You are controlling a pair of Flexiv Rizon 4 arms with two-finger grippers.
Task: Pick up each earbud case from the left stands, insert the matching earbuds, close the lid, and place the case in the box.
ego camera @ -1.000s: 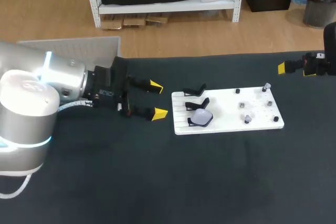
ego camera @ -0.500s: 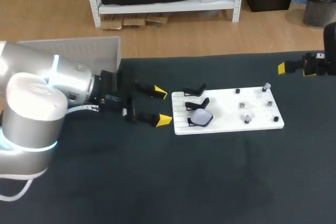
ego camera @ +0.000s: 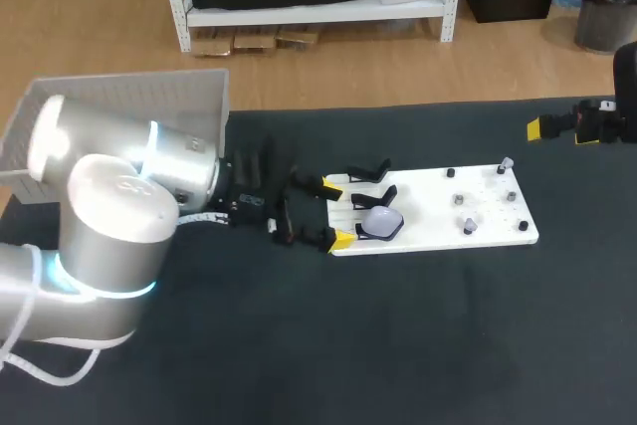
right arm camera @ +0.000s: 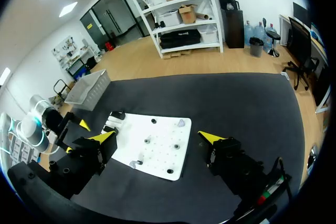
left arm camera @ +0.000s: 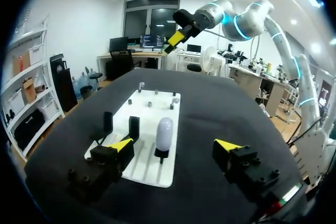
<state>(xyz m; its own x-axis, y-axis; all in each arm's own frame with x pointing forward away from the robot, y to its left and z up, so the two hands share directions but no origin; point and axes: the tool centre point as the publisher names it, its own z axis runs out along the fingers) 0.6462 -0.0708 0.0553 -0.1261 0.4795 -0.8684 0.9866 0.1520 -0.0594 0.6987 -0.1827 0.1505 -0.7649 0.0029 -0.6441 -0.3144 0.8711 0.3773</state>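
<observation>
A pale, rounded earbud case [ego camera: 382, 220] stands on a black stand at the left end of the white board [ego camera: 423, 208]. Two more black stands [ego camera: 370, 172] behind it hold nothing. My left gripper [ego camera: 336, 213] is open at the board's left edge, its yellow tips just short of the stands. In the left wrist view the case [left arm camera: 164, 132] rises a little ahead of the open left gripper [left arm camera: 174, 145], roughly midway between its fingers and untouched. Small earbuds [ego camera: 506, 163] sit on pegs at the board's right end. My right gripper [ego camera: 542, 128] hangs open and empty at the far right, well above the board [right arm camera: 157, 153].
A white basket [ego camera: 129, 106] stands at the table's back left corner, behind my left arm. Several small pegs [ego camera: 458, 199] dot the right half of the board. Dark table cloth lies bare in front of the board.
My left arm has moved right, bringing its open gripper from the bare cloth up to the board's left edge by the stands. The right arm has stayed where it was.
</observation>
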